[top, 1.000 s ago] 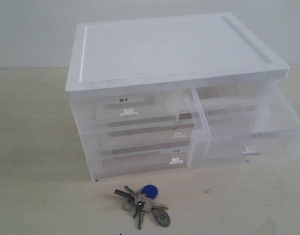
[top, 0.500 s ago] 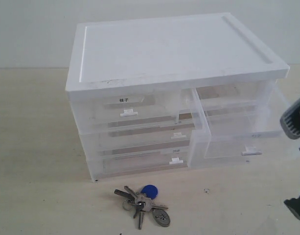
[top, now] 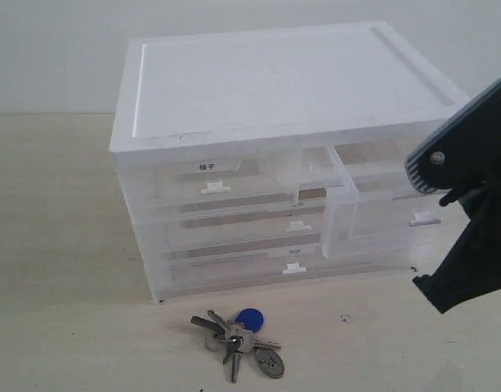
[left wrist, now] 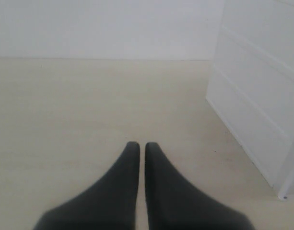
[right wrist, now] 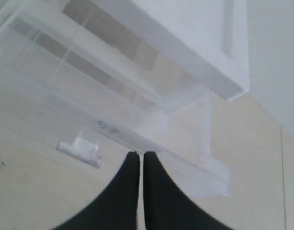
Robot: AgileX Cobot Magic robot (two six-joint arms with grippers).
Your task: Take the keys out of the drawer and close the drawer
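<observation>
The keys (top: 242,339), grey metal with a round blue fob, lie on the table in front of the cabinet. The half-width translucent drawer (top: 373,216), top right in the cabinet, sticks out a short way; its white tab handle (top: 424,218) shows. My right gripper (right wrist: 140,154) is shut, its tips pressed against the drawer front (right wrist: 137,120) beside the tab (right wrist: 79,147). The right arm (top: 471,245) fills the right edge of the exterior view. Shut and empty, my left gripper (left wrist: 138,144) hovers over bare table by the cabinet's side.
The white cabinet (top: 291,82) has a flat lid. A half-width drawer with a black-lettered label (top: 205,167) sits above full-width drawers (top: 234,237). The cabinet's side wall (left wrist: 252,96) stands close to the left gripper.
The right arm has come in from the right edge. The open drawer has slid part of the way back into the cabinet. The keys have not moved.
</observation>
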